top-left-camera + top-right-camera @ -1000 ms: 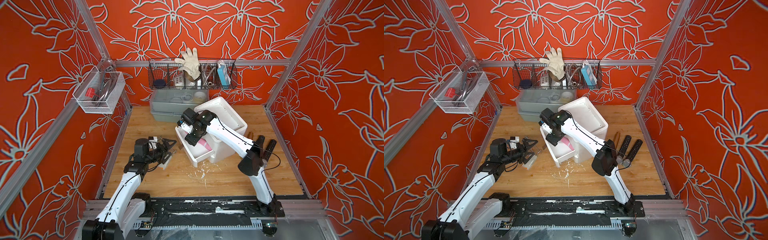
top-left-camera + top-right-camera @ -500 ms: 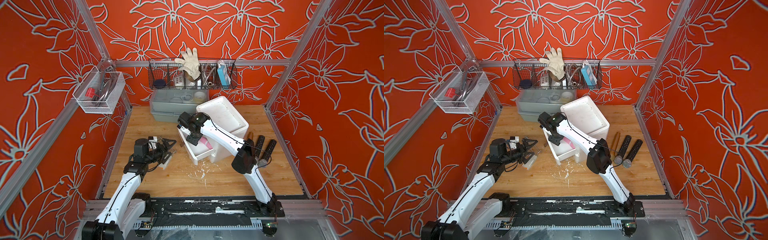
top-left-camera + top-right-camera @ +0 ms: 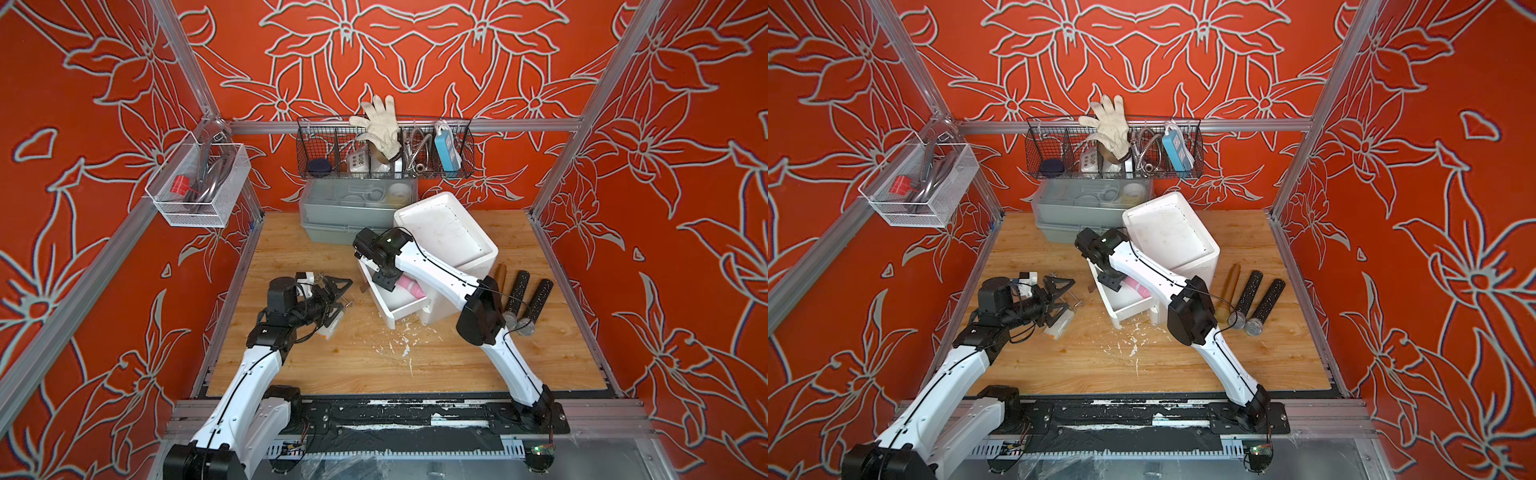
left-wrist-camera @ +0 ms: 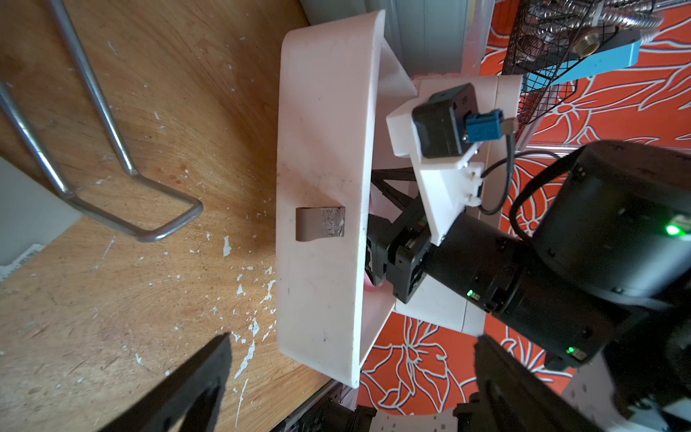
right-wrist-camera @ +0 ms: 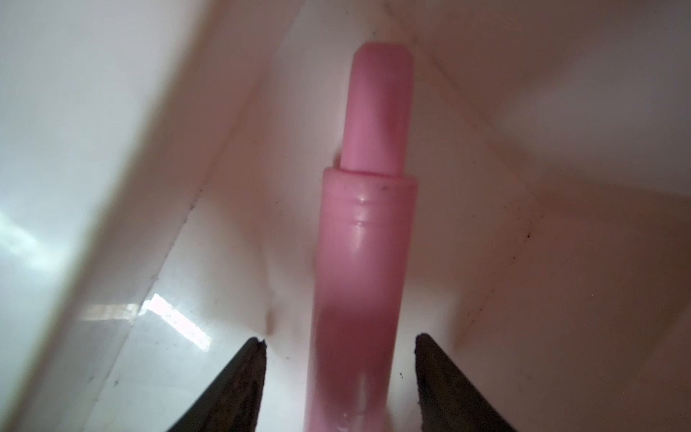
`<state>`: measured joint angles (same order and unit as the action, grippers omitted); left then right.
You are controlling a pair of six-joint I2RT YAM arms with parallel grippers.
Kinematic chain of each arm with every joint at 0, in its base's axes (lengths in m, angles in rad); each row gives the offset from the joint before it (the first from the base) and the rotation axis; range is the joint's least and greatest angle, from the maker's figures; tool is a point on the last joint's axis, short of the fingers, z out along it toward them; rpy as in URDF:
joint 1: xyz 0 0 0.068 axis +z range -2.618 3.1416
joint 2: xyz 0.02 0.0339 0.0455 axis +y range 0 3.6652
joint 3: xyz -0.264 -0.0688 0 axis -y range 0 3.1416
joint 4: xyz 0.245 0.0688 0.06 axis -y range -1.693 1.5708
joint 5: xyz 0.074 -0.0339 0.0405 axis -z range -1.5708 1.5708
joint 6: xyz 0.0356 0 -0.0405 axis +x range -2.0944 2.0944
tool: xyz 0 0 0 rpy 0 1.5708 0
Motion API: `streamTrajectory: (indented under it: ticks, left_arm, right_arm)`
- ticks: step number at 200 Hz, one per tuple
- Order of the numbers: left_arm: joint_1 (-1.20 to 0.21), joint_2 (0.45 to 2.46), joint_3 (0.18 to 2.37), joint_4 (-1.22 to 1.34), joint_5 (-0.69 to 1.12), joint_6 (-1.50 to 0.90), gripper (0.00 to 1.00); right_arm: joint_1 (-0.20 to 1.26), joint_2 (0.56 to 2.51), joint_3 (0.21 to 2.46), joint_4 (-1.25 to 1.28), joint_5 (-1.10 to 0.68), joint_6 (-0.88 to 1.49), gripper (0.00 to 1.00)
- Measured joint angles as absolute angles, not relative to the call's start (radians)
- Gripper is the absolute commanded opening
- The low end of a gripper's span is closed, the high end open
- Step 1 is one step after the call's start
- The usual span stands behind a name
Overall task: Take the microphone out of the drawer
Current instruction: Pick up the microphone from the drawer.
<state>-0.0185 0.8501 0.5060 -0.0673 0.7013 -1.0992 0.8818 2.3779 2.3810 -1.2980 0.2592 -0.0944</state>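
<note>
The right claw [image 5: 338, 359] stands spread, not gripping, its jaws flanking the pink plastic cylindrical microphone [image 5: 368, 243], which lies in the white drawer [image 5: 561, 299]. Judged light, rigid and slippery: grip the thick barrel directly between the jaws.

The black elbow joint [image 3: 478, 318] of the right arm has been swung toward the left arm's side, so that the brown wooden stick [image 3: 500, 274] and the 2 black speckled microphones [image 3: 517, 291] lying beside the white box-shaped cabinet [image 3: 440, 232] are uncovered further. The right gripper [image 3: 384, 282] has been shifted slightly the same way above the open white drawer [image 3: 376, 299].
</note>
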Motion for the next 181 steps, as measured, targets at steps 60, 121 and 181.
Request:
streamTrajectory:
  ticks: [60, 121, 181]
  left_arm:
    - [-0.019, 0.845, 0.506, -0.066, 0.701, -1.101, 1.00]
    - [-0.019, 0.846, 0.506, -0.066, 0.701, -1.101, 1.00]
    - [-0.019, 0.846, 0.506, -0.066, 0.701, -1.101, 1.00]
  right_arm:
    - [0.846, 2.384, 2.375, -1.293, 0.144, -0.046, 0.54]
    - [0.826, 2.383, 2.360, -1.259, 0.079, -0.001, 0.26]
    - [0.823, 2.377, 2.358, -1.252, 0.066, 0.022, 0.19]
